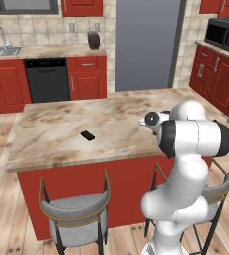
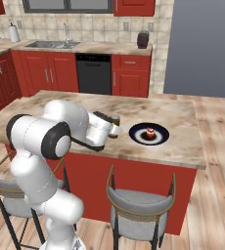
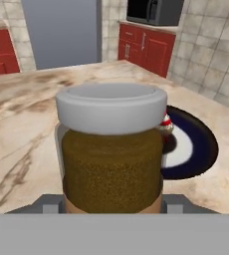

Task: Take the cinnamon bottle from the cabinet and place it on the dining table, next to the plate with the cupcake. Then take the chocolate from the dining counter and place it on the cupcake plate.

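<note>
While the arm is reaching out over the desk [image 2: 183,141], the end effector [image 2: 113,128] is gripping the cinnamon bottle [image 3: 111,149], its jaws partly closed against the jar's sides and the jar standing upright between them. From the right base view the bottle is sitting at about nine o'clock of the plate [image 2: 136,133], near it but not touching; whether its base is already resting on the stone I cannot tell. The cupcake [image 2: 149,133] is sitting in the middle of that plate. In the hand view the plate is peeking out behind the jar at three o'clock.

To finish this well, I would say the arm is needing to lower the jar straight down, keeping it level, until the bottom is bearing fully on the stone, and only then be letting go. Drifting toward three o'clock is risking a knock on the plate's rim. The chocolate [image 1: 87,135] is lying well apart, farther along the desk, waiting its turn.
</note>
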You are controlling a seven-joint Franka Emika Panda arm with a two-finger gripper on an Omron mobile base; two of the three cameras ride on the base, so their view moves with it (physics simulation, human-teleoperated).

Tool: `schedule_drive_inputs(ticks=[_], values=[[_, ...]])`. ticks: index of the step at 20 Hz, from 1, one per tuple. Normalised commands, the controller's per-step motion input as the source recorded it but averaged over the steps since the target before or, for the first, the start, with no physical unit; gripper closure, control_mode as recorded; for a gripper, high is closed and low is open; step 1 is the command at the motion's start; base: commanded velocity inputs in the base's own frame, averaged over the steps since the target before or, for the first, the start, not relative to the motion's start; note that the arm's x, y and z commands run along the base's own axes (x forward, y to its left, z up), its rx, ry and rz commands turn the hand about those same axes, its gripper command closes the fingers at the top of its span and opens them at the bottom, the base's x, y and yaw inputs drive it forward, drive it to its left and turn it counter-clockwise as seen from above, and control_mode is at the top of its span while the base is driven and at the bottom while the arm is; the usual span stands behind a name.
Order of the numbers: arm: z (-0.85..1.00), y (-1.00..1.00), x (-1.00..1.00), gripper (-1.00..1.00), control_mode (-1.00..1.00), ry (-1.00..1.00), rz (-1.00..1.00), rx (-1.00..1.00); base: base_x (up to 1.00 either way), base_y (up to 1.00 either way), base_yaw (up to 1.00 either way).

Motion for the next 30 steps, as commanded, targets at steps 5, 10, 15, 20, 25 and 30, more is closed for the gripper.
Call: schedule_drive_inputs(ticks=[5,10,15,20,25,30], values=[[-0.28,0.0,0.27,1.0,-1.0,0.0,0.0,0.02,0.0,0.0,0.0],[-0.19,0.0,0.26,1.0,-1.0,0.0,-0.02,0.0,0.0,0.0,0.0],[-0.06,0.0,0.52,1.0,-1.0,-0.01,-0.06,0.0,0.0,0.0,0.0],[0.0,0.0,0.48,1.0,-1.0,-0.01,-0.07,0.0,0.0,0.0,0.0],[-0.11,0.0,0.21,-1.0,-1.0,0.0,-0.06,0.0,0.0,0.0,0.0],[-0.02,0.0,0.18,-1.0,-1.0,0.0,-0.05,0.0,0.0,0.0,0.0]])
